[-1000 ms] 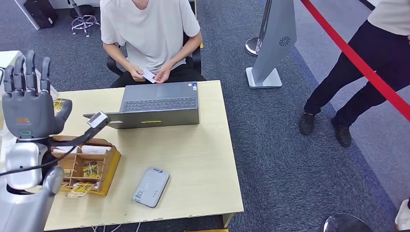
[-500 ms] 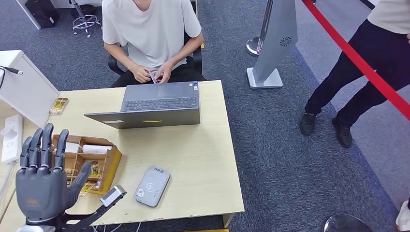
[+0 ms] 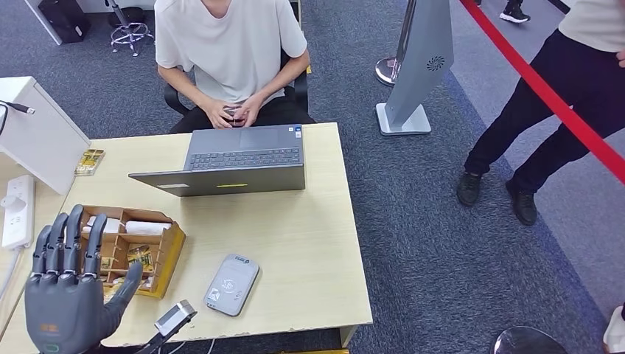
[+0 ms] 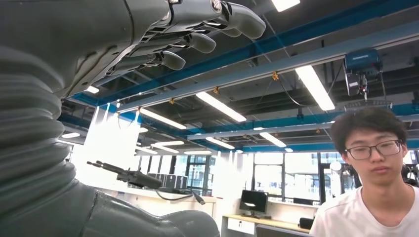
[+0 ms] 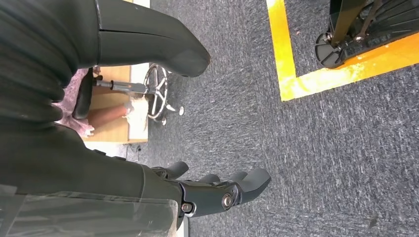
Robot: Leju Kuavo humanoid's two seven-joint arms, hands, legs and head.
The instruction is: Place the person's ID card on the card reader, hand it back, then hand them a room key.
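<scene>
My left hand (image 3: 65, 291) is raised at the table's near left corner, fingers straight and apart, holding nothing. In the left wrist view the same hand (image 4: 163, 34) is spread against the ceiling lights. Its palm stands just in front of the wooden organiser (image 3: 163, 243), which holds small cards. The grey card reader (image 3: 231, 285) lies flat near the front edge, to the right of that hand. The seated person (image 3: 230, 51) behind the laptop (image 3: 243, 158) holds a small card (image 3: 231, 113) between both hands at their lap. My right hand (image 5: 212, 190) hangs above the carpet, fingers loosely apart and empty.
A white box (image 3: 37, 136) and a power strip (image 3: 18, 210) stand at the table's left side, with a small yellow card (image 3: 88, 161) beside them. A second person (image 3: 560, 110) stands at the right behind a red barrier tape (image 3: 545, 92). A grey sign stand (image 3: 420, 66) rises beyond the table.
My left hand has come down from high over the organiser to the table's near left corner. The person has drawn the card in between both hands.
</scene>
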